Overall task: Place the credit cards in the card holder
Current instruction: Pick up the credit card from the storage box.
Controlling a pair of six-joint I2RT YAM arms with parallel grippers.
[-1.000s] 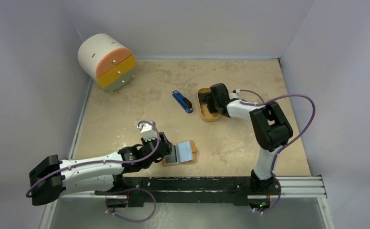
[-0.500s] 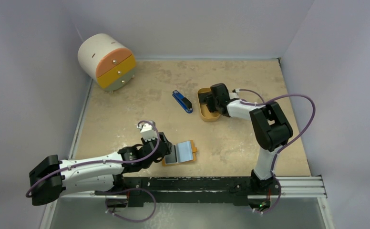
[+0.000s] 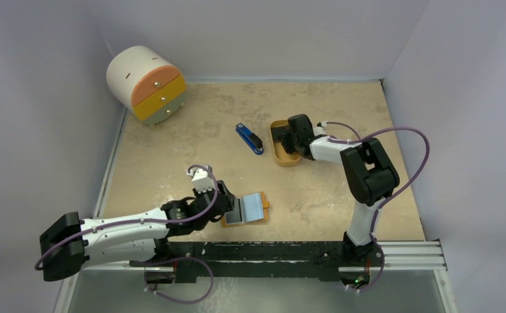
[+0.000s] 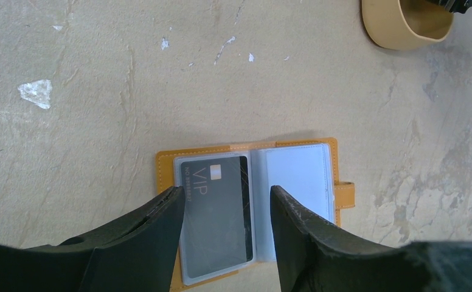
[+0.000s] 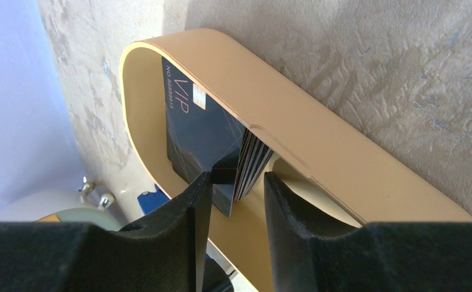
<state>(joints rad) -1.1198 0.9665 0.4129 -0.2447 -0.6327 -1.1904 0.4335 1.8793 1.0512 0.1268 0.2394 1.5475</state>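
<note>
The orange card holder (image 3: 249, 208) (image 4: 166, 163) lies open near the front of the table, its clear sleeves facing up. One dark VIP credit card (image 4: 218, 213) sits in its left sleeve. My left gripper (image 3: 227, 207) (image 4: 226, 191) is open, its fingertips a little above the holder on either side of that card. My right gripper (image 3: 284, 139) (image 5: 236, 177) reaches into the oval tan tray (image 3: 282, 158) (image 5: 294, 134). Its jaws stand apart around a stack of dark credit cards (image 5: 253, 159) leaning on the tray wall. A gap shows beside the right finger.
A blue-and-black stapler (image 3: 249, 138) lies left of the tray. A round white drawer unit (image 3: 147, 83) with orange and yellow drawers stands at the back left. Walls close in the table on three sides. The tray's rim (image 4: 404, 27) shows far ahead in the left wrist view.
The right arm has shifted very slightly at the tray. The left arm and the card holder have stayed where they were.
</note>
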